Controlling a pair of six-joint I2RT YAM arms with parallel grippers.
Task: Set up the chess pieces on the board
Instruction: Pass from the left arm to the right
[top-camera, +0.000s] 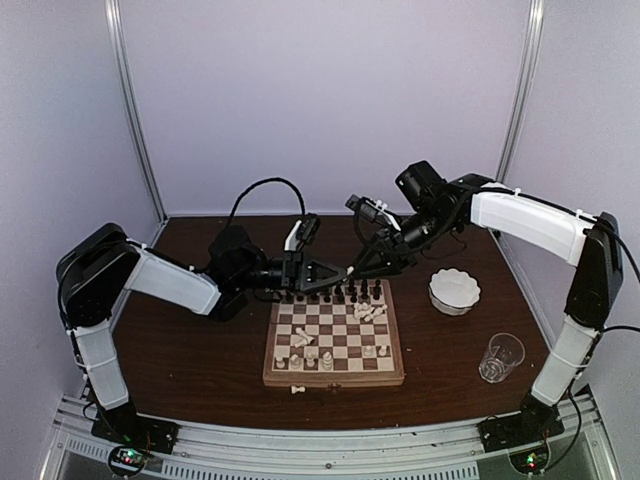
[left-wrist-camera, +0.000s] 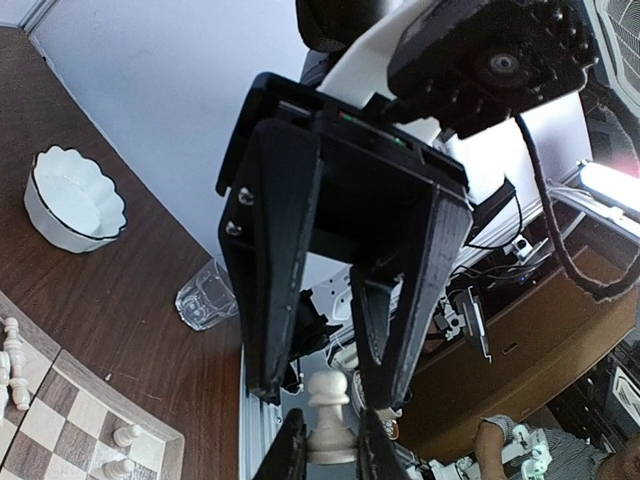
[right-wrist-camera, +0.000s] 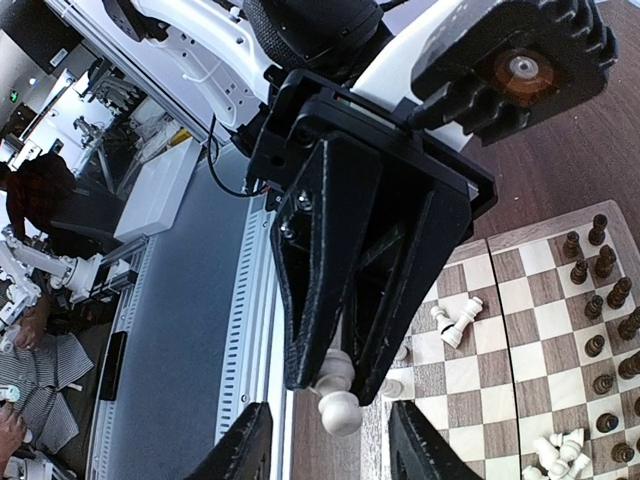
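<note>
The board (top-camera: 335, 380) lies in the middle of the table. Dark chess pieces (top-camera: 330, 293) stand along its far rows, and white ones (top-camera: 370, 312) lie tipped on the squares. Both grippers meet above the board's far edge. My left gripper (left-wrist-camera: 330, 432) is shut on the base of a white pawn (left-wrist-camera: 328, 392), whose head points at the right gripper. My right gripper (right-wrist-camera: 330, 430) is open, its fingers (right-wrist-camera: 245, 445) wide on either side of the pawn's head (right-wrist-camera: 340, 410) without touching it.
A white scalloped bowl (top-camera: 454, 291) sits right of the board. A clear glass (top-camera: 501, 357) stands nearer the front right. One white piece (top-camera: 297, 388) lies off the board's near edge. More white pieces (top-camera: 300, 340) lie on the left squares.
</note>
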